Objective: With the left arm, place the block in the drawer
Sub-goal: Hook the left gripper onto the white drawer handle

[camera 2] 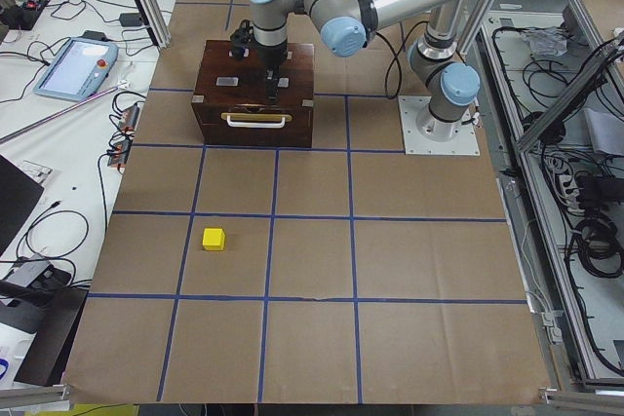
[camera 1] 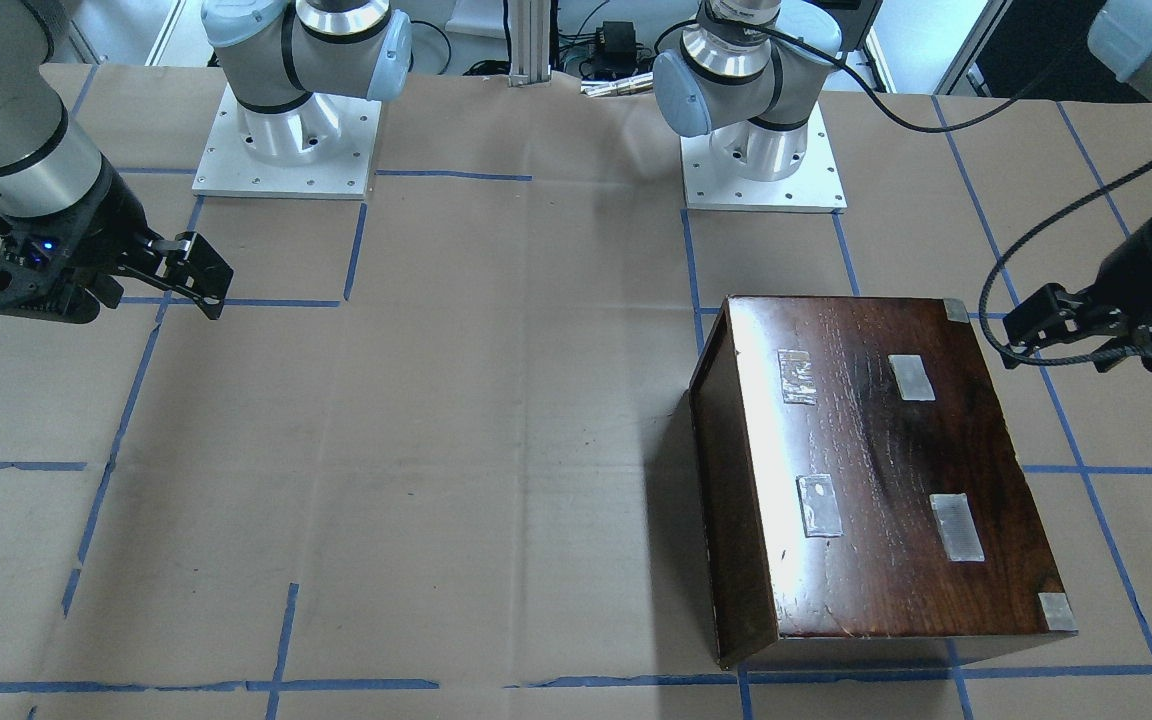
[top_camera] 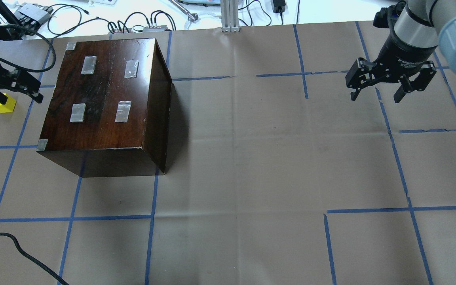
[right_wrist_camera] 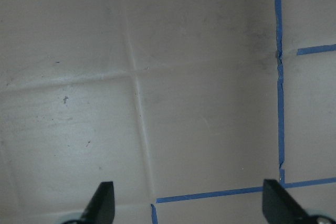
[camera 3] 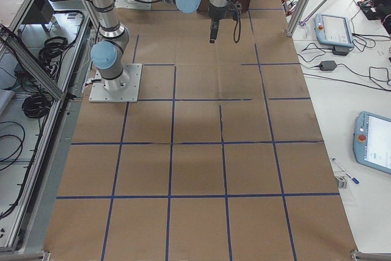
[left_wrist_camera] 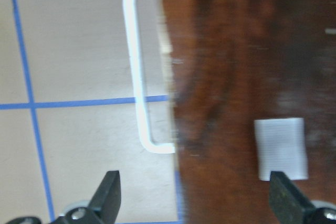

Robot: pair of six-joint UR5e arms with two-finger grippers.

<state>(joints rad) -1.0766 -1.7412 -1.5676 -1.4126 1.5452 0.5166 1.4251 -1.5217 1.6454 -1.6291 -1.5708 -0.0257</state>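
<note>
Left wrist-mounted view: the left tool (left_wrist_camera: pixel 194 187) is hanging released, its two fingers (left_wrist_camera: pixel 108 195) spread wide and grasping nothing. It is hovering above the front edge of the dark glossy box (left_wrist_camera: pixel 247 77), looking straight down on the box top and on the pale loop handle (left_wrist_camera: pixel 137 66) sticking out past that edge.

In the exterior left view that handle is sitting on the drawer (camera 2: pixel 253 135), which is lying pushed into the box. Its long axis is running across the box's width and its face is pointing toward the table's end on the robot's left. Its inside is hidden.

The block (camera 2: pixel 214 238), a small yellow cube with no long axis, is resting flat on the tabletop (camera 2: pixel 409 260), its edges roughly in line with the blue tape lines (camera 2: pixel 273 216). It is lying out in front of the drawer face, well apart from the box and from the left tool, and lower than the tool.

Six silver tape patches (top_camera: pixel 88 64) are sitting on the box top.

The right tool (top_camera: pixel 375 97) is also hanging released, its fingers apart, over the tabletop and well apart from the box.
</note>
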